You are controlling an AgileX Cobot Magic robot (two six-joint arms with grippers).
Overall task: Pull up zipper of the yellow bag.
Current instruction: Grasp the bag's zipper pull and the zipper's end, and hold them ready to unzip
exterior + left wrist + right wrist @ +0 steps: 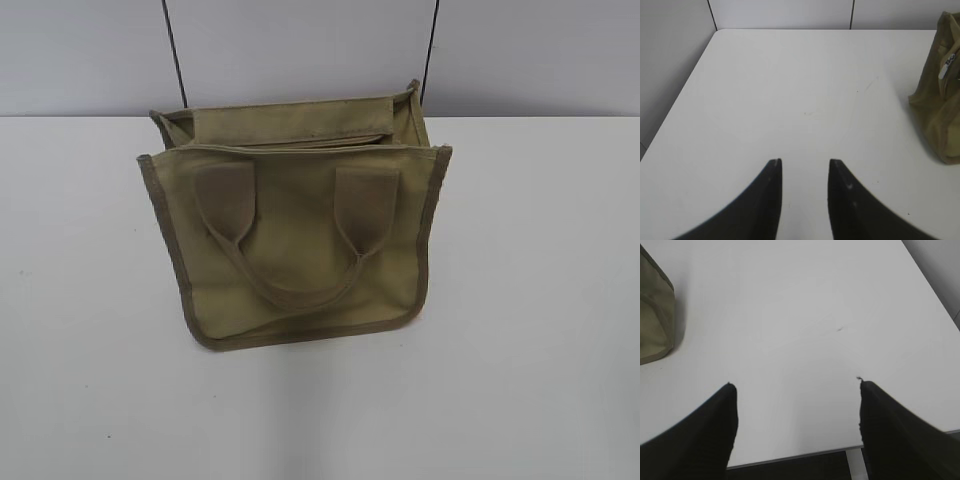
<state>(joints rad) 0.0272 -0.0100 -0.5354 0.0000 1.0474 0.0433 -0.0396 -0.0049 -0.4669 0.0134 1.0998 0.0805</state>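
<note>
Plainly, only one yellow bag (300, 250) stands on the white table (80, 380), and it looks like soft, light canvas: its near panel sags and its top gapes a little, so it will probably slide or fold if pulled from one side without being steadied. Its edges carry a darker binding, which seems the firmest part to pinch. Two webbing handles would be expected, yet only the near one (290, 275) hangs clearly in the exterior view, looping down from two sewn patches. One zipper (300, 140) runs as a thin line along the top panel; its pull is too small to locate with confidence, so the end at which to take it cannot be told. A small metal pull will likely be slippery and thin, asking for a fingertip pinch, while the other hand holds the cloth close beside the zip line. Two grippers are present, both empty. The left gripper (805, 162) has its fingers moderately apart above bare table, and the bag lies ahead of it and off to its right, well apart, showing a side seam with a small pale label (947, 62). The right gripper (795, 385) has its fingers spread wide near the table's edge, with the bag's lower corner ahead and far to its left, also well apart. Neither touches anything.
</note>
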